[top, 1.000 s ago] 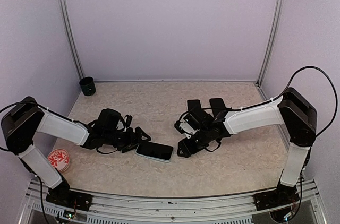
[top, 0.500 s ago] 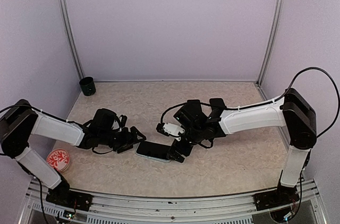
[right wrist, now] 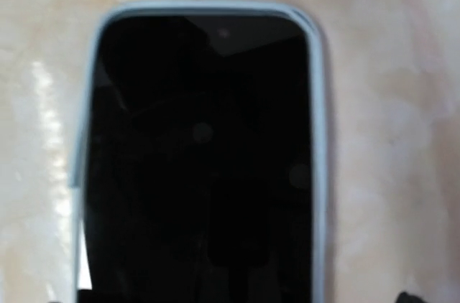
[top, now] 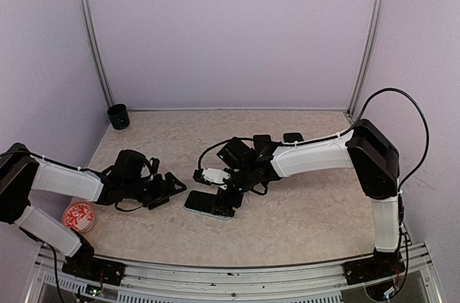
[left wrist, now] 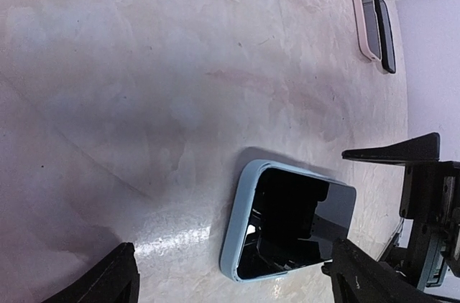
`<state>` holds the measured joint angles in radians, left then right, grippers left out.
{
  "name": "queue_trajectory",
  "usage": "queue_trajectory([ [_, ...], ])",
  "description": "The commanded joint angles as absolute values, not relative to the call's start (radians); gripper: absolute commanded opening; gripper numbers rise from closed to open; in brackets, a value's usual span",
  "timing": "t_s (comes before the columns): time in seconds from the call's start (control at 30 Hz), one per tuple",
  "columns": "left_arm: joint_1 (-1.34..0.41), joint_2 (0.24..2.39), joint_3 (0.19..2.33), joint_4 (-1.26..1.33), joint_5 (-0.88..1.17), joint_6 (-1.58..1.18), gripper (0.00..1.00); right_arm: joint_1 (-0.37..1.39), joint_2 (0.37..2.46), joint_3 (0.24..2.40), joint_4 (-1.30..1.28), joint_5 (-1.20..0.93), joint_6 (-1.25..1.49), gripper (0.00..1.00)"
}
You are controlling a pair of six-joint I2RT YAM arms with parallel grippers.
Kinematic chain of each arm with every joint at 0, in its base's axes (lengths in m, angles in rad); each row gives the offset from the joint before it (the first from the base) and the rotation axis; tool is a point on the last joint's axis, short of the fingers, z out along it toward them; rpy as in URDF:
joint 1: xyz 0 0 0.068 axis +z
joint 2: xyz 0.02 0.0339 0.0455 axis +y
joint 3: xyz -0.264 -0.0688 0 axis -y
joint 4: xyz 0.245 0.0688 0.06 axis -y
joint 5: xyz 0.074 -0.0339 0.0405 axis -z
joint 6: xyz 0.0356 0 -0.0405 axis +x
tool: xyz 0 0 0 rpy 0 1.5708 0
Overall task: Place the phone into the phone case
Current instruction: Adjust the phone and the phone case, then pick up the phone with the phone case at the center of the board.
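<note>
The phone (top: 205, 202), black screen up, lies flat on the table inside the light-blue phone case (left wrist: 241, 224). The case's rim shows around the phone's edges. My right gripper (top: 228, 199) hangs open over the phone's right end, fingers spread on either side. In the right wrist view the phone (right wrist: 201, 159) fills the frame and the blue case rim (right wrist: 320, 138) frames it; the fingers barely show. My left gripper (top: 172, 189) is open just left of the phone, touching nothing. In its wrist view the phone (left wrist: 302, 217) lies beyond the open left gripper (left wrist: 241, 288).
A black cup (top: 118, 115) stands at the back left corner. A red patterned dish (top: 79, 215) sits by the left arm. Two more dark phone-shaped items (top: 262, 139) (top: 292, 137) lie behind the right arm. Purple walls enclose the table.
The right arm swung left from beside the phone to over its right end, and its jaws spread wide. The left gripper drew back a little to the left.
</note>
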<state>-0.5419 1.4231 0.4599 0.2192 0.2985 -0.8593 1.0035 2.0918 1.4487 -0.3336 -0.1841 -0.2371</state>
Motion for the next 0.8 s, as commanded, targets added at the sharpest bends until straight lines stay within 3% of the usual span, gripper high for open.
queue_trajectory([
  [0.0,-0.527,1.399,0.449,0.210,0.286,-0.848,0.90,1.009,2.117,1.471,-0.369,-0.256,-0.253,0.99],
  [0.17,-0.525,1.404,0.447,0.214,0.290,-0.849,0.90,1.011,2.122,1.468,-0.377,-0.295,-0.251,0.99],
  [0.43,-0.525,1.406,0.441,0.223,0.293,-0.851,0.90,1.025,2.166,1.495,-0.400,-0.147,-0.259,0.99],
  [0.77,-0.526,1.425,0.430,0.246,0.305,-0.856,0.90,1.042,2.194,1.506,-0.421,-0.110,-0.277,0.96],
])
